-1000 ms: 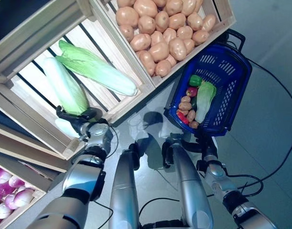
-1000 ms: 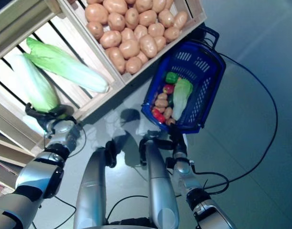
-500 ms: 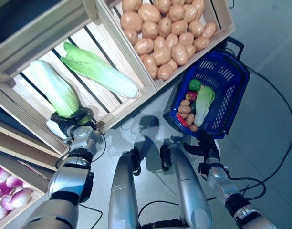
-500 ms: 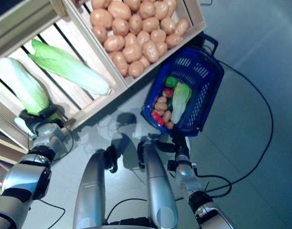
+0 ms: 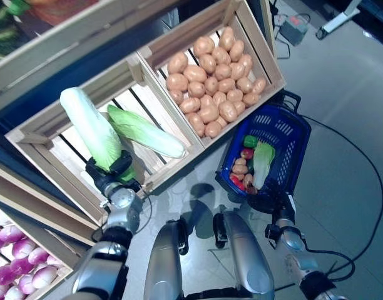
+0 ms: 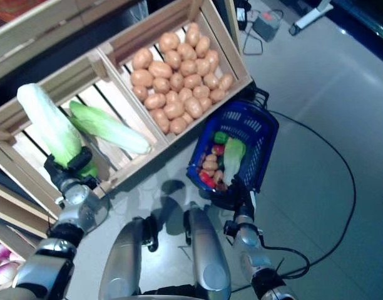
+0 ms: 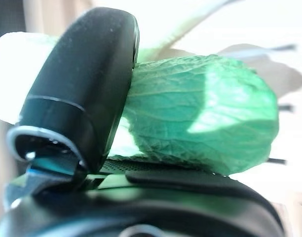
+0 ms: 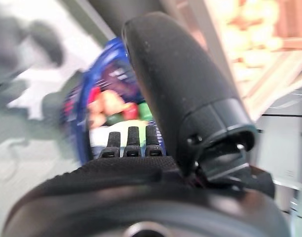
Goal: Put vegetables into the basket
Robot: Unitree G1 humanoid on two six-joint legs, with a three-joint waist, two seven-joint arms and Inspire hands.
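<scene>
My left hand (image 5: pixel 112 175) is shut on a long pale-green napa cabbage (image 5: pixel 91 129) and holds it tilted over the wooden crate (image 5: pixel 51 165). In the left wrist view the thumb (image 7: pixel 82 94) presses on the cabbage's green leafy end (image 7: pixel 200 123). The blue basket (image 5: pixel 290 134) stands on the floor at the right and holds another napa cabbage (image 5: pixel 262 164), a green pepper (image 5: pixel 250 141), a red vegetable and small potatoes. My right hand (image 5: pixel 274 204) is just below the basket's near rim, fingers straight (image 8: pixel 131 143).
A wooden stand with slatted crates runs across the back left; a second long cabbage (image 5: pixel 144 130) lies in the same crate beside the held one. The potato crate (image 5: pixel 266 37) borders the basket. Grey floor lies open to the right.
The whole view has shifted as the camera moved back. My left hand has lifted the cabbage from lying in the crate to a tilt above it. The right hand stays by the basket.
</scene>
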